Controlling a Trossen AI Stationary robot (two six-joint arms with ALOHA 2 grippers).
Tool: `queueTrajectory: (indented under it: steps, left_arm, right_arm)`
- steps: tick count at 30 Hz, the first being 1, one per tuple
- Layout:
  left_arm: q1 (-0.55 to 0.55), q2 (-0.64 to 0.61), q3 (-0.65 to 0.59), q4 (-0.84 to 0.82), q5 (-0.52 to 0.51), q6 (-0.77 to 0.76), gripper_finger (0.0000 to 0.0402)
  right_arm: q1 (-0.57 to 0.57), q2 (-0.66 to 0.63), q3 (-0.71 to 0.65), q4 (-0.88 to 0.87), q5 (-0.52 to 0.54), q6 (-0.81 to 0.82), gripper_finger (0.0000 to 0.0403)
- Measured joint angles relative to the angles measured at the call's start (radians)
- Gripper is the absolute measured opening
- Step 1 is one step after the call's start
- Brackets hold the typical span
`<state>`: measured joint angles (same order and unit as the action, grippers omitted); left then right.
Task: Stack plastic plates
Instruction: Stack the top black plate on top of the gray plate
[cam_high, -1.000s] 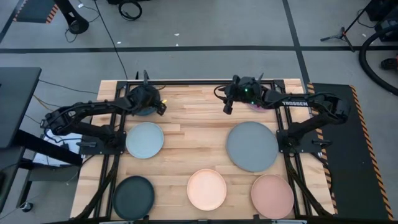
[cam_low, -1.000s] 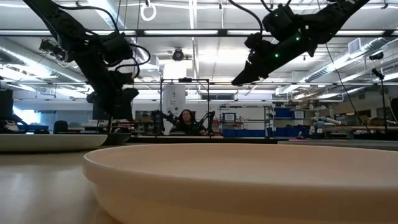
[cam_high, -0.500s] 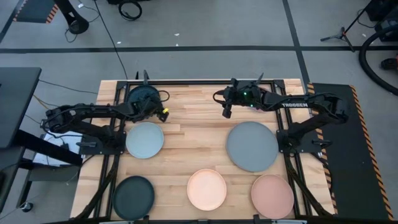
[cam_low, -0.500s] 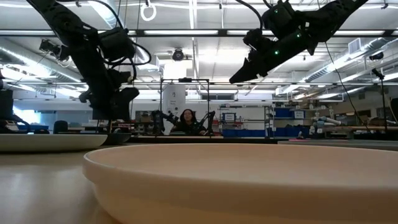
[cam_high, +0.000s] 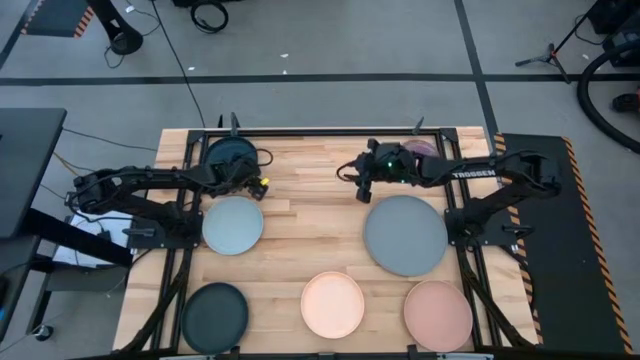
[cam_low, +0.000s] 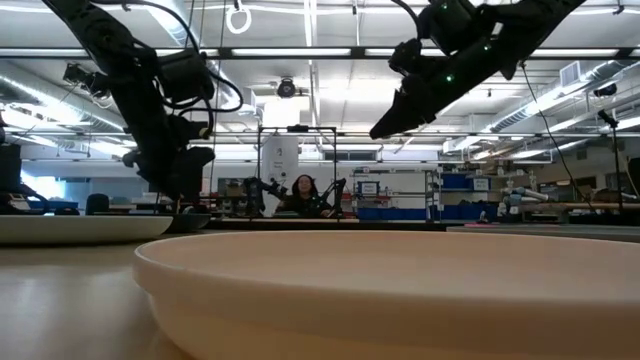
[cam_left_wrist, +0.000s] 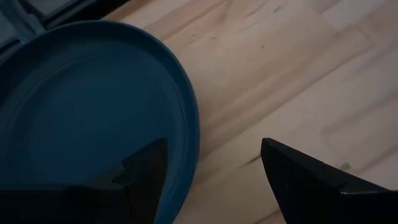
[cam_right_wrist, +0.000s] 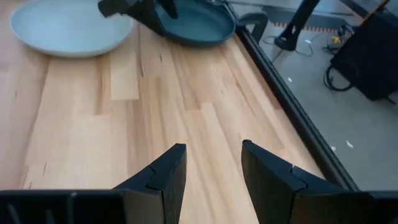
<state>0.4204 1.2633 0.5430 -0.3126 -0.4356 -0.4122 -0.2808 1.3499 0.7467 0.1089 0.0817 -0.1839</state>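
Wooden surface (cam_high: 310, 215) carries the plates: large grey plate (cam_high: 405, 235), pale blue-grey plate (cam_high: 233, 224), cream plate (cam_high: 333, 304), pink plate (cam_high: 438, 314) and a dark teal plate (cam_high: 215, 315). Left end effector (cam_left_wrist: 211, 180), fingers spread, hovers beside another teal plate (cam_left_wrist: 81, 118) at the far edge. Right end effector (cam_right_wrist: 208, 168), also spread, hangs above bare wood.

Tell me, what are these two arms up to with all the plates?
They are meant to stack the plates, but none are stacked yet. The left hand is open at the rim of a dark blue plate at the table's far left corner. The right hand hangs open and empty above bare wood, near the big grey plate. Pale blue, dark teal, cream and pink plates lie apart.
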Motion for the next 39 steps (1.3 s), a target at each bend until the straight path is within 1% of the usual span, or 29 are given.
queueTrajectory:
  steps: [5, 8, 11, 13, 15, 20, 23, 27, 30, 32, 34, 37, 39]
  left_arm:
    - [0.043, 0.0, 0.0, 0.0, 0.043, 0.094, 0.0266]
    - [0.113, 0.0, 0.0, 0.001, 0.111, 0.178, 0.0266]
    - [0.203, 0.0, 0.0, -0.004, 0.187, 0.221, 0.0266]
    - [0.245, 0.012, 0.0, -0.008, 0.201, 0.24, 0.0266]
    - [0.26, 0.03, 0.0, -0.025, 0.203, 0.266, 0.0266]
    - [0.224, 0.129, 0.0, -0.011, 0.22, 0.304, 0.0266]
    - [0.182, 0.18, 0.003, 0.025, 0.203, 0.322, 0.0265]
    - [0.147, 0.205, 0.003, 0.088, 0.161, 0.314, 0.0265]
    - [0.139, 0.199, 0.002, 0.094, 0.138, 0.301, 0.0261]
    - [0.139, 0.198, 0.002, 0.092, 0.14, 0.291, 0.0249]
    - [0.142, 0.198, 0.002, 0.086, 0.141, 0.274, 0.0228]
    - [0.159, 0.198, 0.002, 0.077, 0.158, 0.239, 0.0181]
    - [0.172, 0.199, 0.002, 0.077, 0.161, 0.234, 0.0143]
  right_arm:
    - [0.098, 0.0, 0.0, -0.023, 0.09, 0.039, 0.0161]
    - [0.141, 0.0, 0.0, -0.006, 0.134, 0.049, 0.0161]
    - [0.155, 0.0, 0.0, 0.048, 0.158, 0.052, 0.0161]
    - [0.156, 0.0, 0.0, 0.072, 0.158, 0.08, 0.0161]
    - [0.155, 0.0, 0.0, 0.085, 0.157, 0.106, 0.0161]
    - [0.18, 0.0, 0.0, 0.098, 0.156, 0.139, 0.0161]
    - [0.195, 0.0, 0.0, 0.12, 0.157, 0.133, 0.0161]
    - [0.196, 0.0, 0.0, 0.16, 0.161, 0.109, 0.0161]
    - [0.186, 0.0, 0.0, 0.16, 0.161, 0.105, 0.0161]
    - [0.181, 0.0, 0.0, 0.16, 0.161, 0.105, 0.0161]
    - [0.179, 0.0, 0.0, 0.16, 0.161, 0.104, 0.0161]
    - [0.179, 0.0, 0.0, 0.157, 0.16, 0.103, 0.0161]
    - [0.179, 0.0, 0.0, 0.154, 0.16, 0.103, 0.0161]
